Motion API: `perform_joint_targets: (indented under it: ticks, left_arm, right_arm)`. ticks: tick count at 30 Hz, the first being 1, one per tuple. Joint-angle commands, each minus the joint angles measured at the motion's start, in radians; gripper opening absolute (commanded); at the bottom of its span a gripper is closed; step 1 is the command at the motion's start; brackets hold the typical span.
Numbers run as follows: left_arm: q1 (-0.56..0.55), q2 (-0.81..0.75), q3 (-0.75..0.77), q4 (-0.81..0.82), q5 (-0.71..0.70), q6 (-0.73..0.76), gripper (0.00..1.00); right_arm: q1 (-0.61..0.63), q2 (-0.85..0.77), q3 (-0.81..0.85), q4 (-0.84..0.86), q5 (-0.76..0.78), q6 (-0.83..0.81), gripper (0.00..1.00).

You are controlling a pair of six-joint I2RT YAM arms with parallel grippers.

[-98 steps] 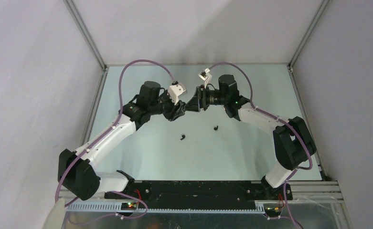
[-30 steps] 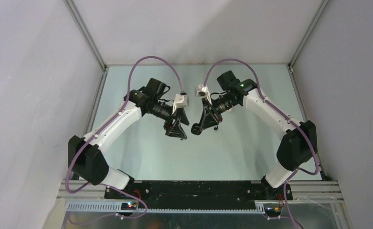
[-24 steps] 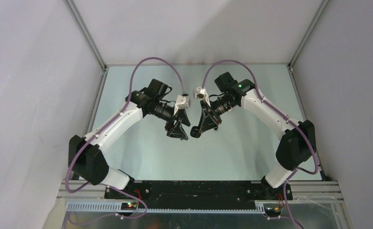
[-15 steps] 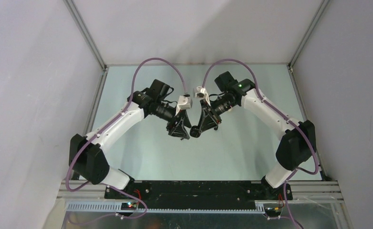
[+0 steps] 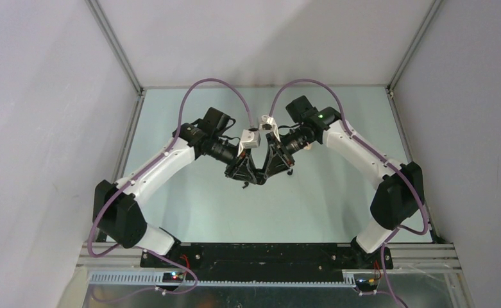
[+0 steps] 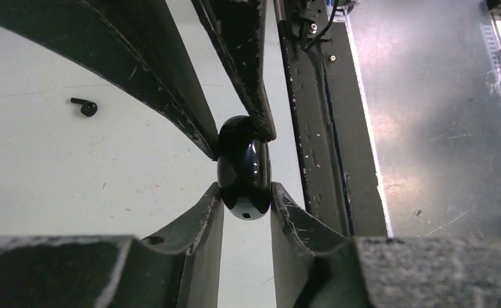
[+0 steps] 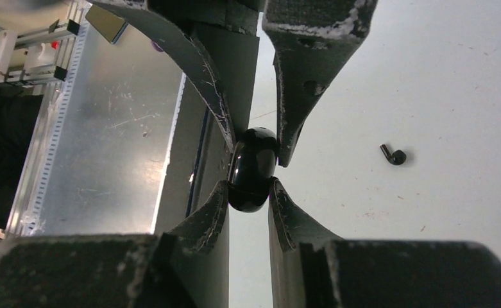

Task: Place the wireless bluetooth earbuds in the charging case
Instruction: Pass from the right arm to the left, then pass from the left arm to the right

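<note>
My left gripper (image 6: pixel 246 190) and right gripper (image 7: pixel 247 185) are closed on the glossy black egg-shaped charging case (image 6: pixel 242 157), from opposite ends. I judge it light, hard and slippery (better to pinch its flatter sides). A small black stemmed earbud (image 6: pixel 86 108) lies apart on the pale table (image 6: pixel 55 186).

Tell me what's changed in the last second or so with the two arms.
The left end effector swung right, met the right end effector and closed on the black charging case that the right one already held. Unchanged: the right grip, and a black earbud lying on the table.
</note>
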Motion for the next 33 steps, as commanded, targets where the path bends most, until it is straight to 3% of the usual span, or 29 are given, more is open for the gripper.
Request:
perform_joint_targets:
  ticks: [1,4,7,9,13,17,21,26,30,33]
  left_arm:
    - [-0.018,-0.002,0.002,0.0,0.027,0.001,0.18]
    - [-0.02,-0.001,0.002,0.003,0.028,-0.005,0.03]
    - [-0.017,-0.004,0.0,0.021,0.038,-0.03,0.0]
    - [-0.01,-0.014,-0.01,0.061,0.05,-0.076,0.0]
    - [0.025,-0.075,-0.092,0.327,0.048,-0.327,0.0]
    - [0.029,-0.183,-0.214,0.653,-0.059,-0.515,0.0]
    - [0.03,-0.245,-0.258,0.709,-0.148,-0.559,0.0]
    - [0.041,-0.242,-0.223,0.754,-0.122,-0.634,0.0]
    - [0.042,-0.26,-0.349,1.088,-0.102,-0.876,0.0]
    - [0.047,-0.288,-0.411,1.153,-0.135,-0.919,0.0]
  right_arm:
    - [0.01,-0.033,0.009,0.043,-0.014,0.016,0.1]
    - [0.011,-0.042,0.005,0.058,-0.002,0.025,0.2]
    - [0.001,-0.059,-0.008,0.088,0.021,0.043,0.49]
    - [-0.022,-0.09,-0.043,0.148,0.042,0.081,0.62]
    - [-0.112,-0.198,-0.159,0.352,0.037,0.186,0.75]
    - [-0.179,-0.28,-0.293,0.634,0.02,0.365,0.77]
    - [-0.185,-0.297,-0.403,0.926,0.06,0.53,0.79]
    - [-0.174,-0.222,-0.418,1.229,0.071,0.787,0.77]
    - [-0.167,-0.168,-0.458,1.492,-0.047,1.017,0.75]
    - [-0.166,-0.178,-0.539,1.703,-0.09,1.146,0.75]
